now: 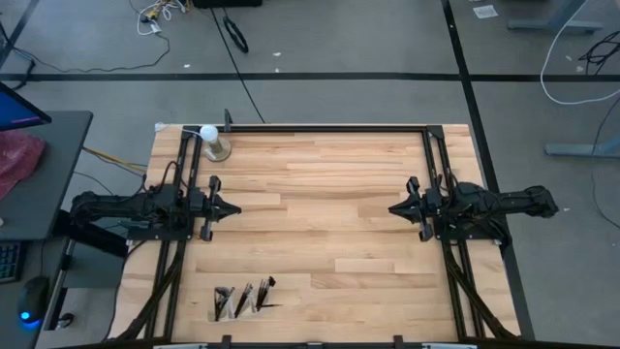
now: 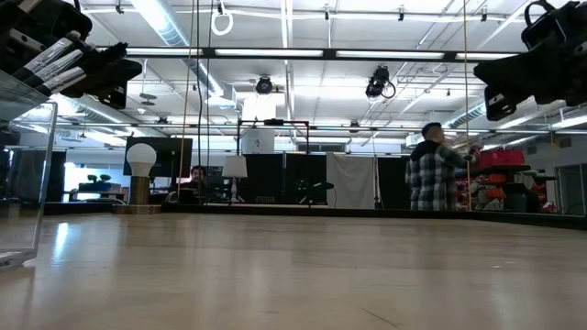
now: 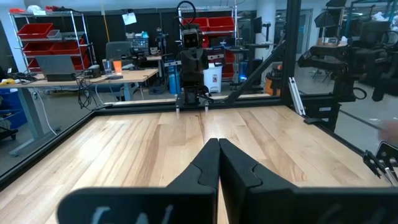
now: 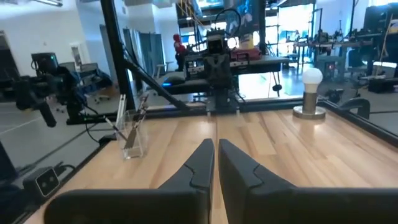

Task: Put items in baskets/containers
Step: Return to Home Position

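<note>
Left hand (image 1: pixel 235 207) clenched on nothing, raised over the left side of the worktop (image 1: pixel 320 174); right hand (image 1: pixel 392 209) likewise clenched and empty over the right side. Makeup brushes (image 1: pixel 247 294) standing in the clear organizer (image 4: pixel 132 151) at the near edge, left of centre. White light bulb on a stand at the far left corner.

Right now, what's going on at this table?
Nothing is being handled. The left gripper and right gripper are both shut and empty, facing each other across the middle of the table. The makeup brushes stand in the clear organizer by the near edge, on the left arm's side. No loose brushes show on the wood.
</note>
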`<state>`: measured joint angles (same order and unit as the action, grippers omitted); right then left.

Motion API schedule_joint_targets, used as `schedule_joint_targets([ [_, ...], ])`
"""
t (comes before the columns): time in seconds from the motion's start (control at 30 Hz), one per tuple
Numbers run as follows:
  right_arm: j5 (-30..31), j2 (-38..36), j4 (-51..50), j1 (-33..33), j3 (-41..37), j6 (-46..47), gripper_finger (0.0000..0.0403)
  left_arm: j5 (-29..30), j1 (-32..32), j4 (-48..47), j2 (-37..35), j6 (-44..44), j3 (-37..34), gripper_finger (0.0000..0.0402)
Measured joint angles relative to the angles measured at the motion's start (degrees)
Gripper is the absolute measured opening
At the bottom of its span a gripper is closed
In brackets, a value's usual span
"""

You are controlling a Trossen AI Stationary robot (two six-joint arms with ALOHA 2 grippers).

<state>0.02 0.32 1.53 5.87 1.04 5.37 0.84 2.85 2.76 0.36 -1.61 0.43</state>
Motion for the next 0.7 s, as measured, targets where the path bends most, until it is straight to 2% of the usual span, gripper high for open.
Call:
schedule_joint_targets([
  [0.7, 0.1, 0.39, -0.25, -0.04, -0.03, 0.11, 0.0028, 0.0, 0.0, -0.02, 0.0, 0.0, 0.0, 0.0007],
])
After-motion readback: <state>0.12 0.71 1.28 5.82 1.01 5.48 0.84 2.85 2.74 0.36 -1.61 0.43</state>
